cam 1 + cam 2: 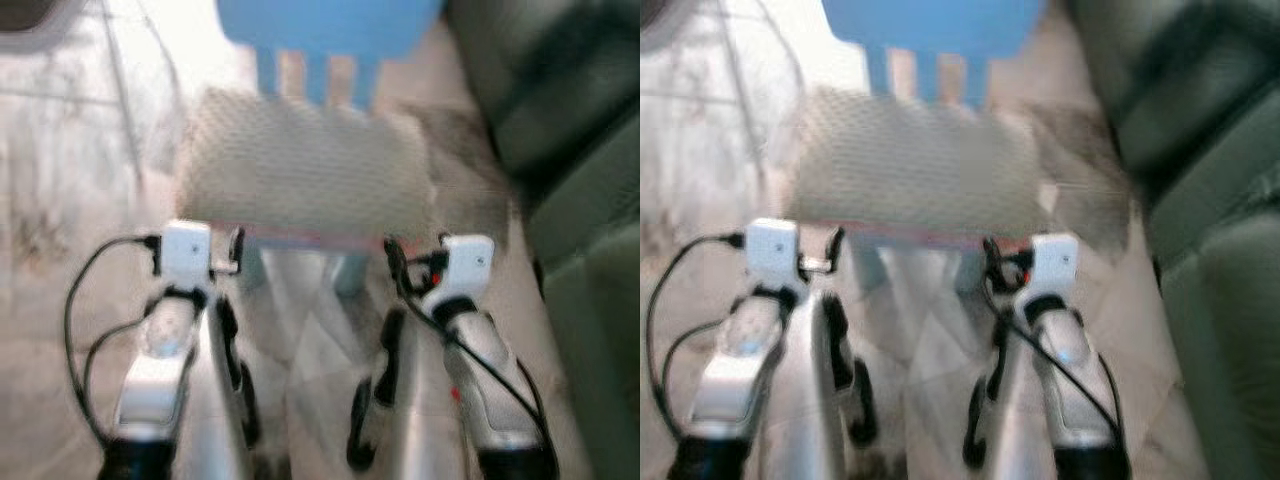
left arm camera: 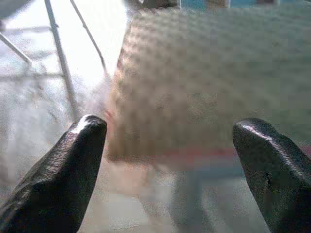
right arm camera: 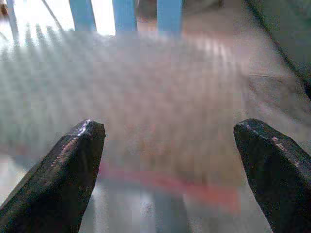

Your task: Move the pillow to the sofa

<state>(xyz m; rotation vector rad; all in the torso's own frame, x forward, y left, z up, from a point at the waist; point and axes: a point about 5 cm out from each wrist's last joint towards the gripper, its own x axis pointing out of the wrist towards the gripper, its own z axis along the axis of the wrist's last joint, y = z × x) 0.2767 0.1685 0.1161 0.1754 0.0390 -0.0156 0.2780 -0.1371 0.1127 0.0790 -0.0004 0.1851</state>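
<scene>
While both jaws stand wide, bring left gripper (image 2: 170, 160) and right gripper (image 3: 167, 160) squarely onto the pillow's (image 1: 305, 170) near edge.

Head cams down; wrist cams close on pillow (image 2: 204, 92).

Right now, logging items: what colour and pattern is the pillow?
Pillow: beige-grey with a fine checked weave, best in the left wrist view.

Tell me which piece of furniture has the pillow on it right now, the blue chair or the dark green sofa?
The blue chair. The pillow lies on its seat, straight ahead of both open pincers, while the dark green sofa stands off to the right.
</scene>
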